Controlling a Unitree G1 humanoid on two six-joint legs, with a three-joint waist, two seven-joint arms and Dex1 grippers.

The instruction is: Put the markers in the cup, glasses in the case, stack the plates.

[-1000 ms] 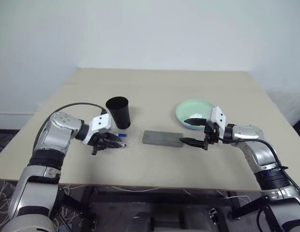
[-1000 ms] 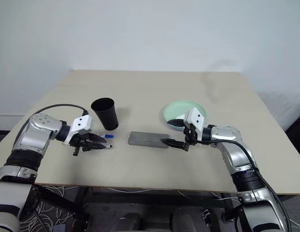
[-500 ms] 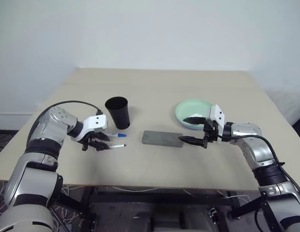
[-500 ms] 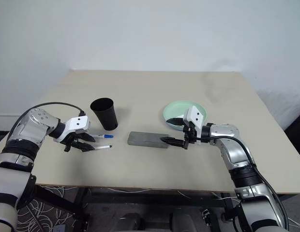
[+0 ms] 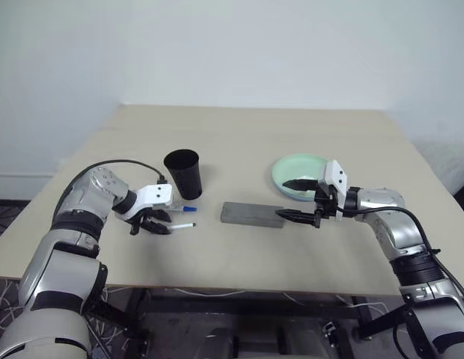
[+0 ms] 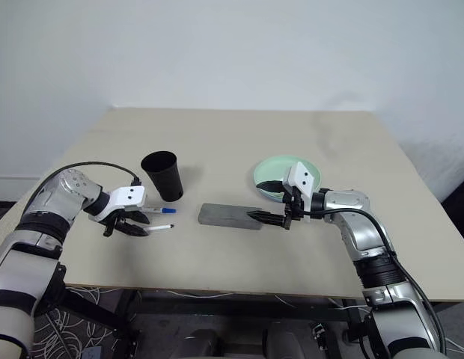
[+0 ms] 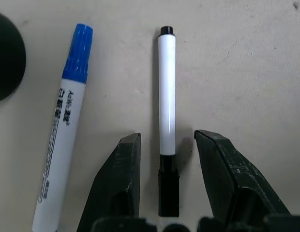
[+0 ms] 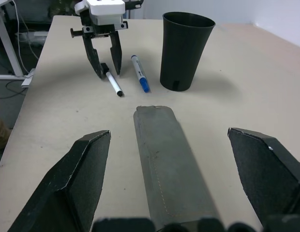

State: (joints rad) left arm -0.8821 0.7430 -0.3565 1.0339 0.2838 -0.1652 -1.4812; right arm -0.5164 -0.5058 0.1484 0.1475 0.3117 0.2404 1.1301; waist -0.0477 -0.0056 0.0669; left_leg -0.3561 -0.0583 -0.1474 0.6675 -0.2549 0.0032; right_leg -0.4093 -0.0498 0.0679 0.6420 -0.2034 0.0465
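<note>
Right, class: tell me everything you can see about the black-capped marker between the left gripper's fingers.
The black-capped marker is a slim pen with a glossy white barrel, a black cap at one end and a small black tip at the other. It lies flat on the table, roughly parallel to the blue-capped marker. The left gripper straddles its capped end, fingers open and apart from it on either side.

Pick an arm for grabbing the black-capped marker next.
Left. The left gripper already straddles the black-capped marker with open fingers, beside the cup; the right gripper is at the case.
</note>
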